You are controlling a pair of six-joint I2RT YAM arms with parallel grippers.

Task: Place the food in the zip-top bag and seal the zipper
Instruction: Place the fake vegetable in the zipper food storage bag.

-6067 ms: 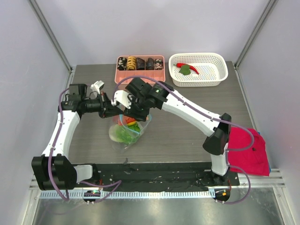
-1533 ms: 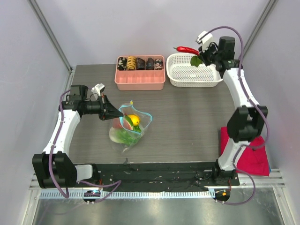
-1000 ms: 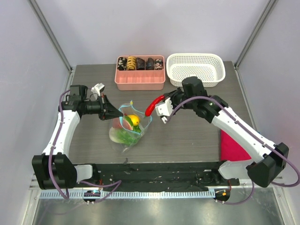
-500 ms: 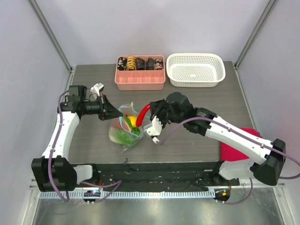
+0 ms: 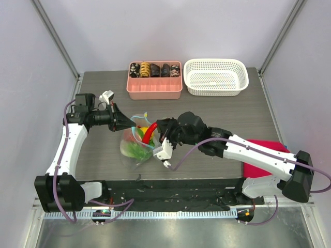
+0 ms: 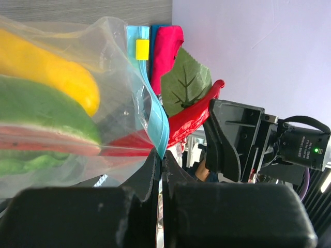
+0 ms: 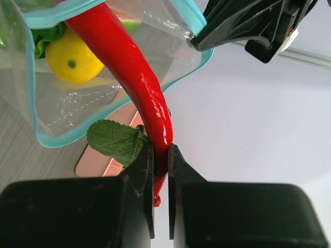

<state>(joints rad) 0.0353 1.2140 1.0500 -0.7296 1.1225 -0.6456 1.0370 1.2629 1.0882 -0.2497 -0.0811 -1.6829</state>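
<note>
At table (image 5: 217, 111) centre: chili (image 7: 129, 67) half inside the bag (image 5: 129, 147).
Right gripper (image 7: 161, 150) pinches the chili's stem; left gripper (image 6: 160, 157) pinches the bag's rim. Yellow piece (image 7: 75, 62) and green piece (image 6: 36, 116) seem already inside; zipper (image 6: 159, 121) unsealed, release pending.

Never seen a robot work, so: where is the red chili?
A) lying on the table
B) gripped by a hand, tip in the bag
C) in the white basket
B: the right hand pinches the chili, whose tip reaches into the bag.
</note>
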